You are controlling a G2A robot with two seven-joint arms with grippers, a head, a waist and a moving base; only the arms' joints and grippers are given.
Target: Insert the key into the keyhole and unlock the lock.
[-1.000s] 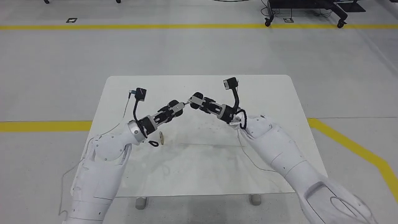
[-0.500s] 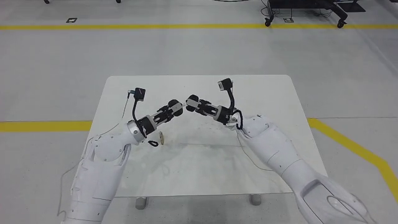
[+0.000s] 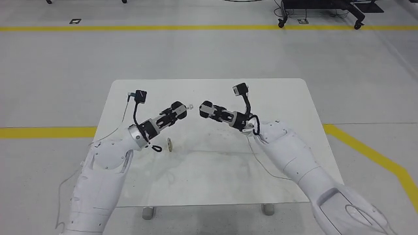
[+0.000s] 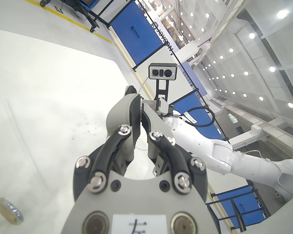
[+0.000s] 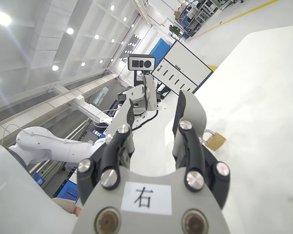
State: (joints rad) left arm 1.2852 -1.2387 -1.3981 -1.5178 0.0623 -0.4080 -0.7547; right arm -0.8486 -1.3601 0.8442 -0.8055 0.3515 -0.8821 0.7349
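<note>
While both arms hang above the worktop (image 3: 287,98) with their tips facing each other, the danger is plain. The lock (image 5: 215,140) lies loose on the surface with nothing holding it. A key pushed at it would, I reckon, just shove it along or spin it instead of going in.

The left end effector (image 4: 138,103) is pressed together. At its very tip there's a small pale sliver, the key (image 3: 189,107) by my guess, though it's too small to be sure. If that pinch is only on the edge, the key could twist or drop the moment it meets the keyhole.

The right end effector (image 5: 155,98) is spread wide with nothing between its fingers, so it looks like the one to go and pick up the lock. If it comes down off-centre, it may clip the shackle and skid the lock away.

Now, positions. The lock rests on its narrow edge on the worktop, below the left end effector and on the robot's side of it. It sits close by that arm's wrist, well apart from both sets of fingers. The two end effectors are near one another, with a gap between them.
</note>
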